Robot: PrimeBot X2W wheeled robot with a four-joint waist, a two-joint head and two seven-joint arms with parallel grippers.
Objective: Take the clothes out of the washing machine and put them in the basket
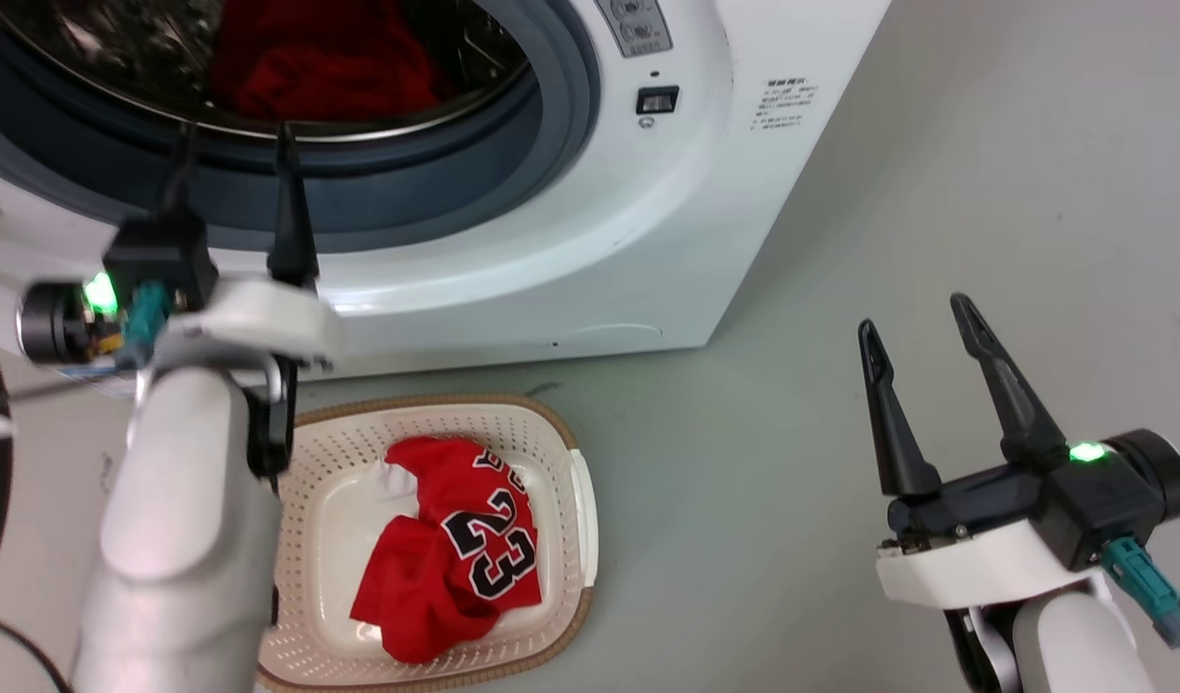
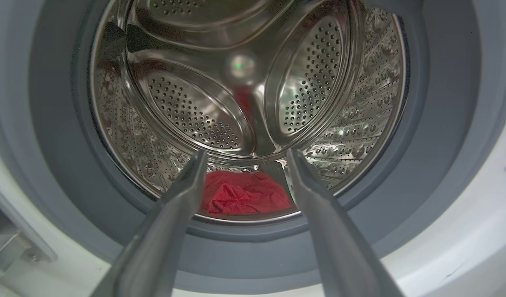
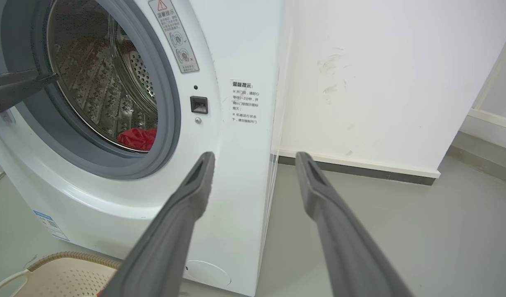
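Both jaws stand apart, empty. Left jaws, upper left of the head view, aim dark tapered fingers (image 1: 290,212) at the grey rubber rim of the washer (image 1: 571,241), pale forearm (image 1: 181,539) rising from lower left; right jaws sit lower right over grey floor (image 1: 936,192). Left wrist view looks into the perforated steel drum (image 2: 187,111), a crumpled red garment (image 2: 244,194) low at centre. The jersey (image 1: 455,549), numbered 23, lies bunched in the perforated cream basket (image 1: 513,428), bottom centre of the head view

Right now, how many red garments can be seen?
2. The jersey with number 23 lies in the basket; the other red garment lies inside the washing machine. Others could be hidden.
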